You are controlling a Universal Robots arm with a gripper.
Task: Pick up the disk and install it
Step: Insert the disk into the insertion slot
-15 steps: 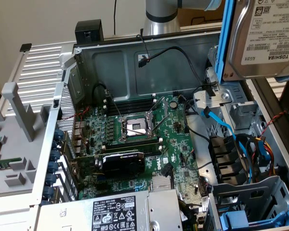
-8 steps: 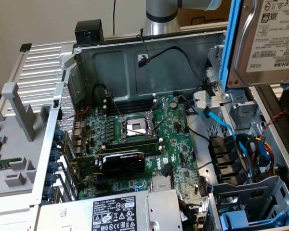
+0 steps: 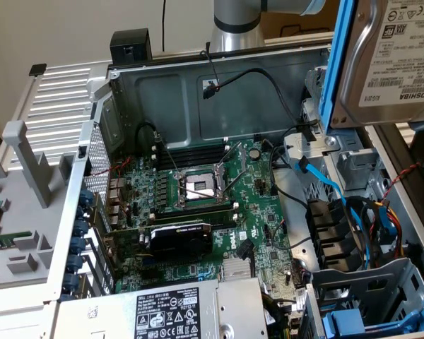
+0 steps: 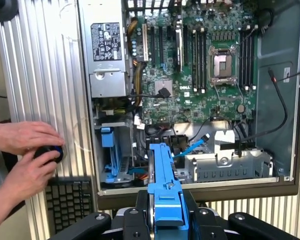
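The disk [image 3: 399, 60] is a silver drive with a white label in a bright blue carrier [image 3: 337, 70]. It hangs tilted above the open computer case, at the exterior view's upper right. In the wrist view I look along the carrier's blue edge [image 4: 165, 175], which sticks out from my gripper [image 4: 166, 207]. The black fingers [image 4: 140, 202] press on it from both sides, so the gripper is shut on the disk. Below and beyond the disk lie the metal drive bays [image 4: 225, 165] of the case.
The case lies open with the motherboard [image 3: 198, 205], the CPU socket [image 3: 200, 186] and a grey power supply [image 3: 162, 311]. Blue and black cables [image 3: 353, 212] cross the drive cage. A person's hands [image 4: 27, 150] hold a small dark object beside a keyboard [image 4: 70, 200].
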